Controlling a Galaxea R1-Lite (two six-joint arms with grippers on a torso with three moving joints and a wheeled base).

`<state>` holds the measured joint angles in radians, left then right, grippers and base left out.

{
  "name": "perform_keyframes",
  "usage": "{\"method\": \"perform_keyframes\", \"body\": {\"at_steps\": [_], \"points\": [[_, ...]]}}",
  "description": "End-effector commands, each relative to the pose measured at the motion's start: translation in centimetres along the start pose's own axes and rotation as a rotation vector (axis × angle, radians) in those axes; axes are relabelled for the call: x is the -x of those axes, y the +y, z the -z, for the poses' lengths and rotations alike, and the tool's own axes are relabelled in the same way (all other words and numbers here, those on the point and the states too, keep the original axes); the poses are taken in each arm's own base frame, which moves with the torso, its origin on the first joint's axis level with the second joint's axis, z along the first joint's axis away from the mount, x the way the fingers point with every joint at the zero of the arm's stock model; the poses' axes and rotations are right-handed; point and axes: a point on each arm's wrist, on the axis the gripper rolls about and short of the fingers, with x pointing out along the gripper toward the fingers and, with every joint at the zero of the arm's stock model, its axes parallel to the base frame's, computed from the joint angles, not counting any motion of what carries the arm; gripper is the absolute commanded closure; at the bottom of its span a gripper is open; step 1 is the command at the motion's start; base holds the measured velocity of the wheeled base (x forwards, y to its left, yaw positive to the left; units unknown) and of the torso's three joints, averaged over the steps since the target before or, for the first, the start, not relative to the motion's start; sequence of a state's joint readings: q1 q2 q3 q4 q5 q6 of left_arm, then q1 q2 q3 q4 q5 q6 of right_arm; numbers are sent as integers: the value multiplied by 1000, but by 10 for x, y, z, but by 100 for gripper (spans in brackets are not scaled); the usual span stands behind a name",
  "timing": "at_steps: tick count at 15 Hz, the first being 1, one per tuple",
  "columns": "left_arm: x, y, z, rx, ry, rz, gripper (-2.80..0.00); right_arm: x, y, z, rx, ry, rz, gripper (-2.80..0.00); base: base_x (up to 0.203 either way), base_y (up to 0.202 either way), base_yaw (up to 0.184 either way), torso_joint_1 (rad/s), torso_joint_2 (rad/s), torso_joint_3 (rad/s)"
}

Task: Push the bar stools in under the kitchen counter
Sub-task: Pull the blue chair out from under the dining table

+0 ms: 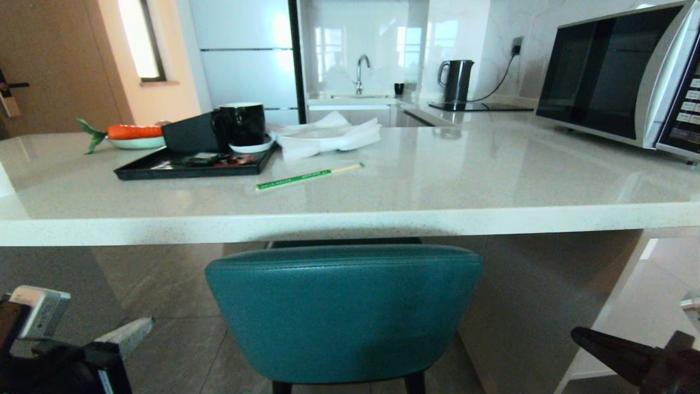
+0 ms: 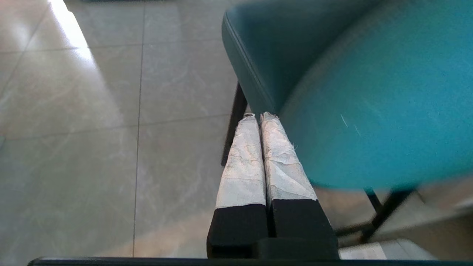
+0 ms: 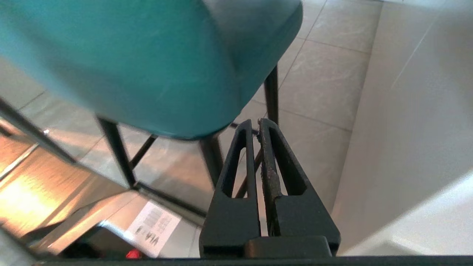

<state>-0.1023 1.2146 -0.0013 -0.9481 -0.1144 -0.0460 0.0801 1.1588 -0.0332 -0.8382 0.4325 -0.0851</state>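
So the teal padded stool with the curved back and thin black legs (image 1: 343,312) sits right in front of the robot, its backrest top about level with the underside of the thick glossy white stone counter (image 1: 350,224), seat apparently partly under already. The left gripper (image 2: 258,117), tape-wrapped fingers pinched together on nothing, hangs low beside the stool's left edge; the right gripper (image 3: 255,123), black fingers clenched empty too, sits low on the other side near the back legs. My worry: shove with just one and the stool will probably pivot toward the white slab end panel (image 1: 547,306). Push too high and it could tip on the tile floor (image 2: 92,147). Only one stool is in view.
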Motion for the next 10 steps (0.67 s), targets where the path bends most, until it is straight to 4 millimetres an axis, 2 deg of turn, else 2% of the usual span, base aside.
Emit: {"method": "perform_keyframes", "body": {"at_steps": [1,3,6,9,10], "points": [[-29,3,9,6,72,-7,0,-25,-7,8,-22,68,-17,0,0,0,0,0,0,0],[-42,0,8,-5,43,-1,0,-43,-8,13,-18,86,-34,0,0,0,0,0,0,0],[-50,-2,11,-5,62,10,0,-73,-8,23,2,97,-44,0,0,0,0,0,0,0],[-55,-4,13,-9,82,24,0,-99,10,28,27,76,-69,0,0,0,0,0,0,0],[-58,-4,13,-10,78,25,0,-105,11,26,20,62,-50,0,0,0,0,0,0,0]]}}
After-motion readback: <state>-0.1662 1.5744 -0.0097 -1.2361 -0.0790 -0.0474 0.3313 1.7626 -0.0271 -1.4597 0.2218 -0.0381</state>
